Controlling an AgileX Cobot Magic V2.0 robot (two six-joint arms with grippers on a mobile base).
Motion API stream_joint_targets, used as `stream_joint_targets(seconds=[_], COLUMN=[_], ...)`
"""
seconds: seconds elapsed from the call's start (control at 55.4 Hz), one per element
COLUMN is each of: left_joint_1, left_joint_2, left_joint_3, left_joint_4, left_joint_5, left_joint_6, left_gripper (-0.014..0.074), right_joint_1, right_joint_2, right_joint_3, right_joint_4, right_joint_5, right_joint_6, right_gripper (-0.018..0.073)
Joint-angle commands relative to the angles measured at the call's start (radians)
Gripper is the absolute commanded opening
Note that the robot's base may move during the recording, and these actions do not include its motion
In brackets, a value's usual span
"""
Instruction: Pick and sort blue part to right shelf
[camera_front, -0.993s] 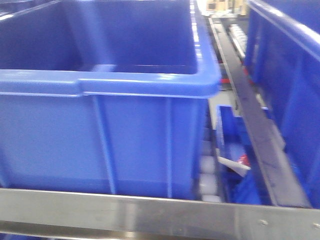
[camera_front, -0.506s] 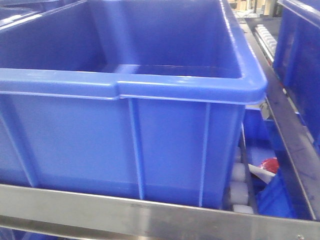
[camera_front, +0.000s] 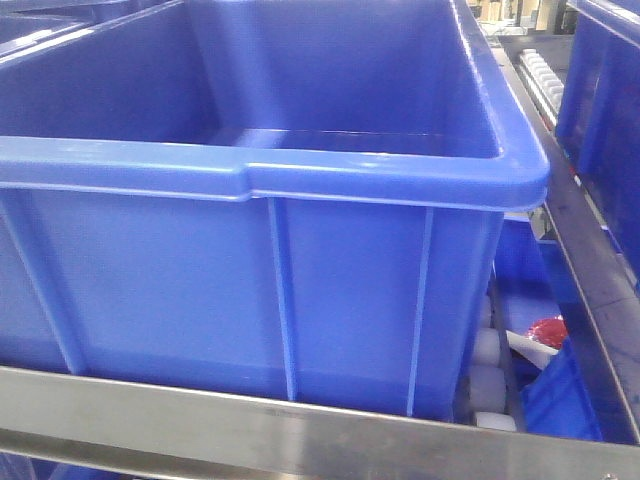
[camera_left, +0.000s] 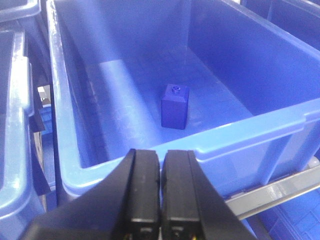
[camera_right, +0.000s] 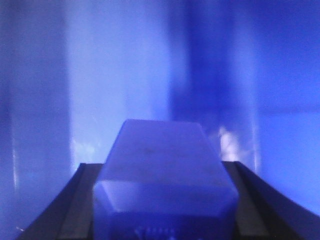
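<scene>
Your front view is filled by a large blue bin (camera_front: 270, 240) sitting on the right shelf (camera_front: 300, 435), its steel rail running under the bin's ribbed wall and white rollers (camera_front: 488, 385) showing at its right. From your left wrist view, a blue part (camera_left: 175, 106) stands upright on that bin's floor, well beyond and below your left gripper (camera_left: 160, 200), whose black jaws are pressed together with nothing between them. Your right gripper (camera_right: 160, 200) is clamped on a second blue part (camera_right: 162, 180), wedged between its two dark fingers (camera_right: 75, 200) against a blurred blue background.
</scene>
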Motion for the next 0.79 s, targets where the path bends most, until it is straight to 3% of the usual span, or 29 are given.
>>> stream_joint_targets(seconds=[0.0,0.163,0.578,0.65,0.777], left_joint_1=[-0.007,-0.007,-0.007,-0.007,-0.007], left_joint_2=[0.008,0.008,0.008,0.008,0.008], left_joint_3=[-0.028,-0.028,-0.028,-0.028,-0.028], left_joint_4=[0.003,0.003,0.003,0.003,0.003], left_joint_5=[-0.075,-0.075,-0.075,-0.075,-0.075], left_joint_6=[-0.009,-0.009,-0.009,-0.009,-0.009], left_gripper=[0.0124,0.0124,0.0124,0.0124,0.0124], right_joint_1=[-0.042,-0.049,-0.049,-0.049,-0.049], right_joint_2=[0.041,0.161,0.4,0.402,0.402], right_joint_3=[-0.024,-0.024,-0.027,-0.027,-0.027], right_joint_4=[0.048,0.04,-0.022,-0.025,-0.033], right_joint_5=[-0.127,-0.21,-0.26,-0.263,-0.262], right_joint_6=[-0.052,-0.059,-0.059,-0.059,-0.059], right_gripper=[0.0206,0.0206,0.0221,0.0282,0.0505])
